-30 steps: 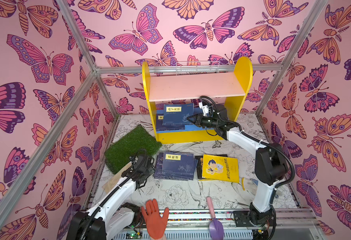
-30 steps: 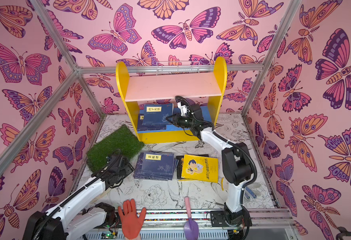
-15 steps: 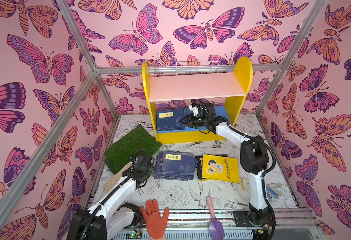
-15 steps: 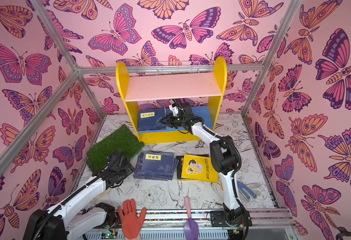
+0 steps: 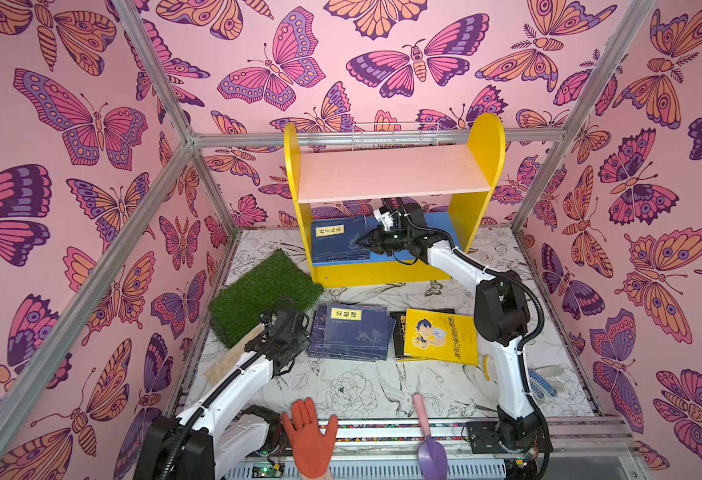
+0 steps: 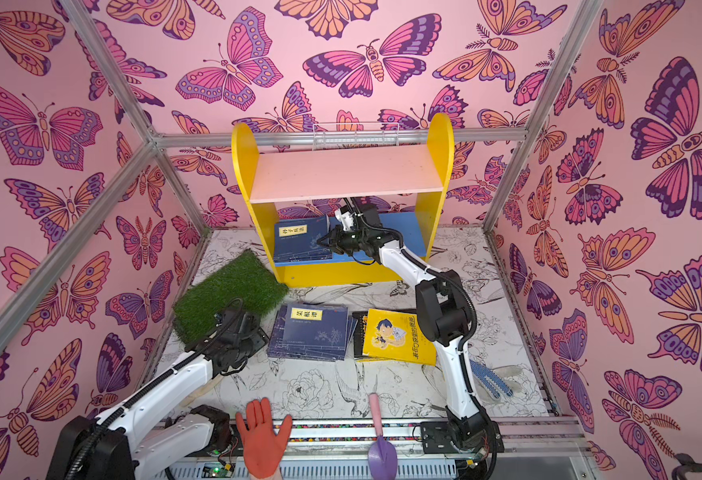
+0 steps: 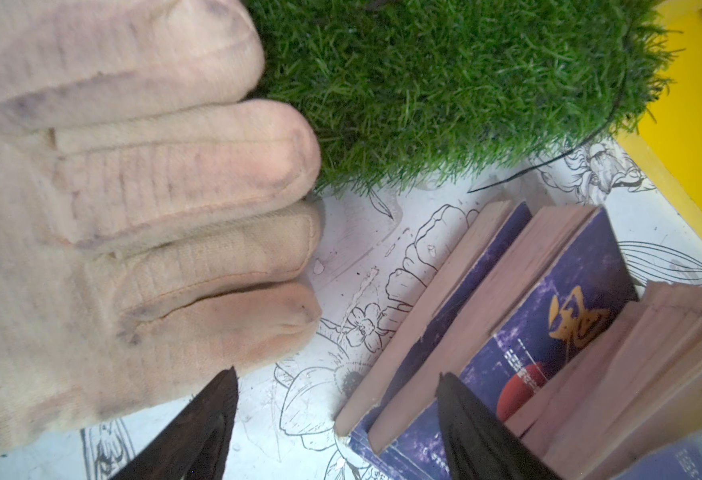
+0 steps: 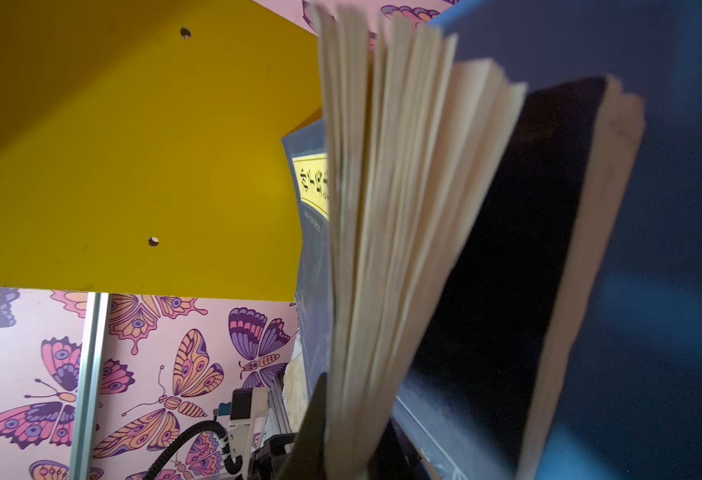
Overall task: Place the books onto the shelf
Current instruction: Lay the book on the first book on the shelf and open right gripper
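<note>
Books lie in two places. A shelved stack (image 5: 339, 241) of navy paperbacks, the top one with a yellow title label, lies flat at the left end of the blue lower board (image 5: 445, 220) of the shelf (image 5: 482, 166), which stands at the back of the desk (image 5: 362, 390). The rest lie on the desk in front of the shelf: a navy pile (image 5: 351, 334) with a yellow label on top, and just beside it on the right a yellow cartoon book (image 5: 441, 338) lying over a black book (image 5: 395, 340).

The right gripper (image 5: 367, 242) reaches under the pink upper board (image 5: 391, 174) to the right edge of the shelved stack. In the right wrist view fanned page edges (image 8: 382, 208) run down between its dark fingers (image 8: 314, 419), so it is clenched on that stack, though I cannot tell how many books it pinches.

The left gripper (image 7: 337, 374) hangs low over the desk at the left edge of the navy pile, released, its two fingers well apart and one of them over the pile's corner. A beige glove (image 7: 112, 228) lies just beside it, against a patch of fake grass (image 5: 264, 291) that lies left of the shelf. An orange glove (image 5: 310, 440) and a purple trowel (image 5: 429, 446) sit at the front edge, and a blue-dotted glove (image 5: 542, 380) lies by the right arm
</note>
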Robot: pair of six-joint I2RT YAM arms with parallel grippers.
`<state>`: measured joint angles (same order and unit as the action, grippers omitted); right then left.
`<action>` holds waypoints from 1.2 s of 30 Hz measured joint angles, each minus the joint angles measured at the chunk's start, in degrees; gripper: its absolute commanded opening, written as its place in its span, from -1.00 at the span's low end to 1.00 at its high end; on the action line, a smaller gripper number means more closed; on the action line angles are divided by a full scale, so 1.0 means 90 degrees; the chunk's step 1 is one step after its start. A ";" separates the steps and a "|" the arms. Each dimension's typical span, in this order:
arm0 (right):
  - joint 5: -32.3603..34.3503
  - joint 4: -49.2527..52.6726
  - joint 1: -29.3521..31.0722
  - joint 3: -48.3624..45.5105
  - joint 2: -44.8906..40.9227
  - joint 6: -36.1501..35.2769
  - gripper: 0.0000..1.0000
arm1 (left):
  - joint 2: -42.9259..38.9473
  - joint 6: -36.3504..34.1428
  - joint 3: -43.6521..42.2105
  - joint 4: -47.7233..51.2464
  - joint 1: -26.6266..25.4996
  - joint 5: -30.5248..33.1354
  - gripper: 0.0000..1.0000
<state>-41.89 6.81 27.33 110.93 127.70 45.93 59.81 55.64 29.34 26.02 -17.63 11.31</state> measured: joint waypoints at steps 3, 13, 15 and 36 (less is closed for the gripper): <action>0.0406 0.0525 0.0090 0.0219 0.0000 -0.0270 -0.39 | 0.0000 0.0017 0.0000 0.0002 0.0000 -0.0024 0.55; 0.2472 0.2715 0.0551 0.1705 0.0306 -0.1513 0.09 | -0.0010 0.0044 -0.0005 0.0002 0.0000 -0.0095 0.56; 0.2892 0.3048 0.0607 0.1921 0.0379 -0.1746 0.21 | -0.0017 0.0044 -0.0005 0.0002 0.0000 -0.0097 0.56; 0.3415 0.2795 0.0646 0.0199 -0.0719 -0.3109 0.40 | -0.0136 0.0046 -0.0051 0.0002 0.0000 -0.0114 0.57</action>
<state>-11.16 31.97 33.15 112.73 121.23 17.96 58.59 56.05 28.88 26.04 -17.63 10.28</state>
